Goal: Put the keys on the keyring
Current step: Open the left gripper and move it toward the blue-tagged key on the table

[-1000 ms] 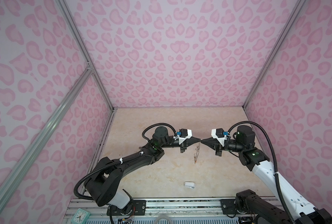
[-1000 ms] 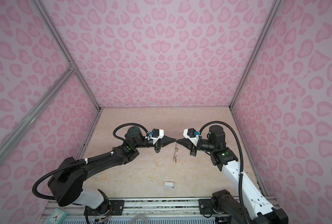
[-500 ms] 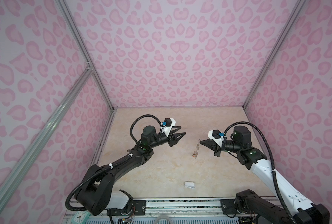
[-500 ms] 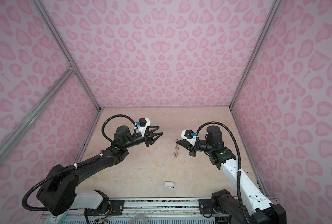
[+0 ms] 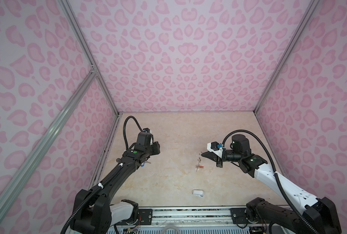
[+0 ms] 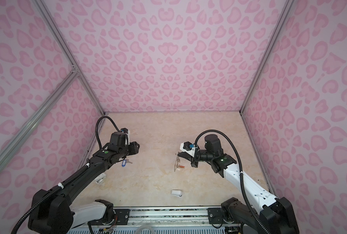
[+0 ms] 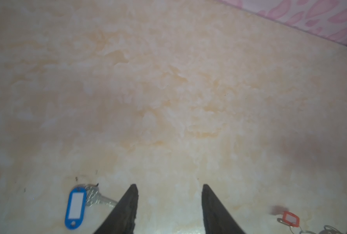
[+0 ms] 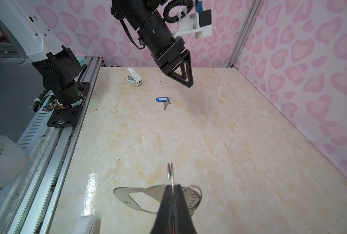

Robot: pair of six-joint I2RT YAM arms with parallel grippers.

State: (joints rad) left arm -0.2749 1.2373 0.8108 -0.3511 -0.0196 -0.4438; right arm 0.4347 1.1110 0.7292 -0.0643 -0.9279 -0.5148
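Observation:
My right gripper (image 8: 172, 185) is shut on a wire ring of the keyring (image 8: 140, 194), a flat grey plate with an oval cut-out. In both top views the keyring (image 5: 198, 163) (image 6: 176, 163) hangs edge-on from that gripper (image 5: 202, 155) (image 6: 177, 155) above the table. An orange-tagged key (image 5: 201, 166) (image 6: 182, 166) (image 7: 289, 218) dangles at its lower end. The blue-tagged key (image 6: 124, 163) (image 7: 75, 206) (image 8: 162, 99) lies flat on the table. My left gripper (image 7: 169, 186) (image 6: 137, 147) (image 8: 186, 81) hovers open and empty just beside it.
A small white rounded object (image 5: 198, 192) (image 6: 176, 192) lies near the front edge. Another white item (image 6: 100, 179) (image 8: 134, 78) sits by the left arm's base. A tape roll (image 8: 0, 158) rests outside the front rail. Pink patterned walls close three sides.
The left gripper has opened, let go at the middle and drawn back to the left above the blue-tagged key. The right gripper has moved slightly down and toward the front, still carrying the keyring.

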